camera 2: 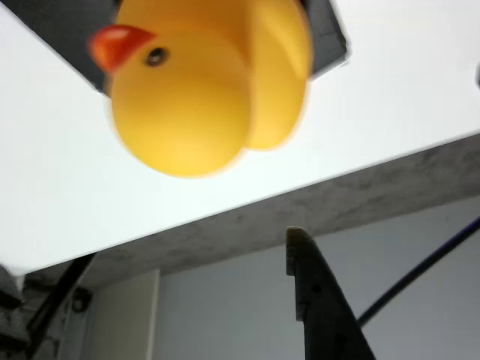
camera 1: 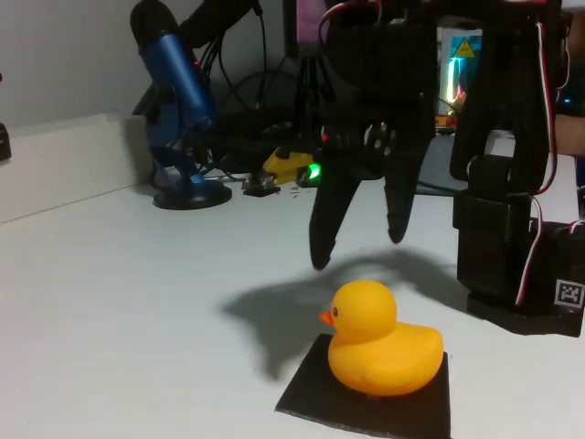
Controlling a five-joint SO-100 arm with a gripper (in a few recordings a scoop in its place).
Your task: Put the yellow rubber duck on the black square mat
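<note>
Yellow rubber duck (camera 1: pixel 379 352) sits on black square mat (camera 1: pixel 315 393), pincer (camera 1: pixel 358 251) above.

Black gripper (camera 1: pixel 358 254) aloft, fingers seemingly parted, empty

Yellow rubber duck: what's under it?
The yellow rubber duck sits on the black square mat, which shows around its base. The mat's centre is covered by the duck. The gripper hangs open above.

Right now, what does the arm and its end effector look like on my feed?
The arm is matte black plastic, blocky, with red, white and black cables along its right side and a square black-and-white tag on its base. The end effector has two long, tapered black fingers; a green light glows beside it.
</note>
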